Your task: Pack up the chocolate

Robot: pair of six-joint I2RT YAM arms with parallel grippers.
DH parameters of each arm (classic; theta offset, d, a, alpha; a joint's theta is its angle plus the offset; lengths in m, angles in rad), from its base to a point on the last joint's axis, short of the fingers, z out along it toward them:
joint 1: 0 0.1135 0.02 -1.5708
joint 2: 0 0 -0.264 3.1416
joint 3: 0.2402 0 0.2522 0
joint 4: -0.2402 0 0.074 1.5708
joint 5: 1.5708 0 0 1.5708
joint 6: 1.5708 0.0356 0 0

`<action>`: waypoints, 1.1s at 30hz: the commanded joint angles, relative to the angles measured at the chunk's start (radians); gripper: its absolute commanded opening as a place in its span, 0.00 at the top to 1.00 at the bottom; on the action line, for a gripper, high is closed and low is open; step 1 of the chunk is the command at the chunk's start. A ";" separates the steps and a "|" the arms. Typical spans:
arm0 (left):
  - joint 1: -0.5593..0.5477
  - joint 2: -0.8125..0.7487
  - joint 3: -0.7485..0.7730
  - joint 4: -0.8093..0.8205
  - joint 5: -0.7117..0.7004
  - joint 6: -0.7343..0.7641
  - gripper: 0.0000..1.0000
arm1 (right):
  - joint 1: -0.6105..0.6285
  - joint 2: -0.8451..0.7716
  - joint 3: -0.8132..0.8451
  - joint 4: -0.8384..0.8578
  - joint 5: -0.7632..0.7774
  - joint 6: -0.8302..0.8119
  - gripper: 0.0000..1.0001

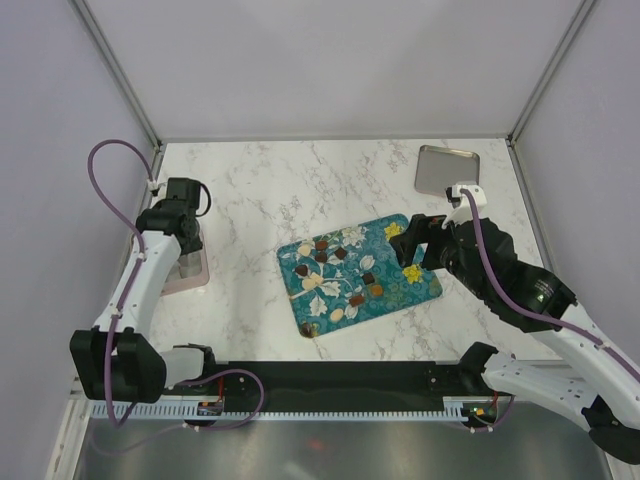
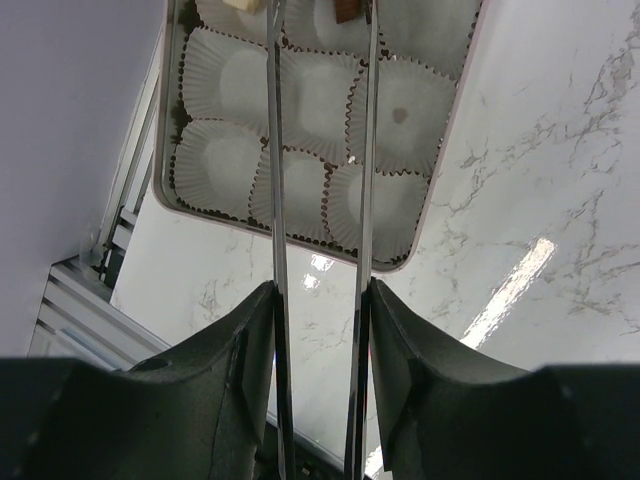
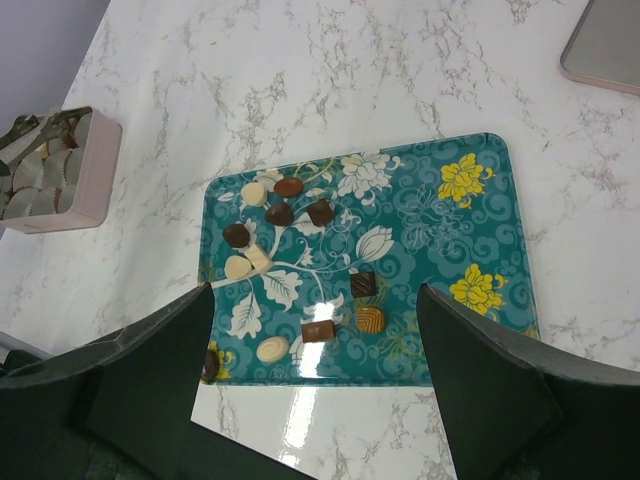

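Top external: left claw (image 1: 187, 258) extended over box (image 1: 192, 283); right claw (image 1: 406, 245) leaning over tray (image 1: 422, 290).
Left claw: holding metal tongs, arms slightly parted.
Right claw: spread wide above tray.

Centre: teal flower-printed rectangular tray (image 3: 440, 240), low rim; small loose chocolates (image 3: 280, 213) scattered over its 9 o'clock half, only flat print on its 3 o'clock half.
Over the tray: right gripper (image 3: 315, 295), jaws wide, nothing between them.
9 o'clock: pale pink rectangular box (image 3: 95, 190) of white crinkled paper cups (image 2: 300, 100); left gripper (image 2: 320, 40) above it, holding metal tongs, arms apart.
1 o'clock: flat silver metal tray (image 1: 448, 167), near the corner post.
Open room: white marble tabletop (image 1: 260, 190), 10 to 12 o'clock, and between box and tray.
Bounds: grey wall panels (image 1: 330, 60) at 9, 12, 3 o'clock; black base rail (image 1: 340, 378) at 6 o'clock.
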 commanded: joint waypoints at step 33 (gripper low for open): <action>-0.702 -0.079 0.064 0.193 0.453 -0.027 0.55 | 0.004 -0.144 -0.051 0.000 0.169 -0.007 0.08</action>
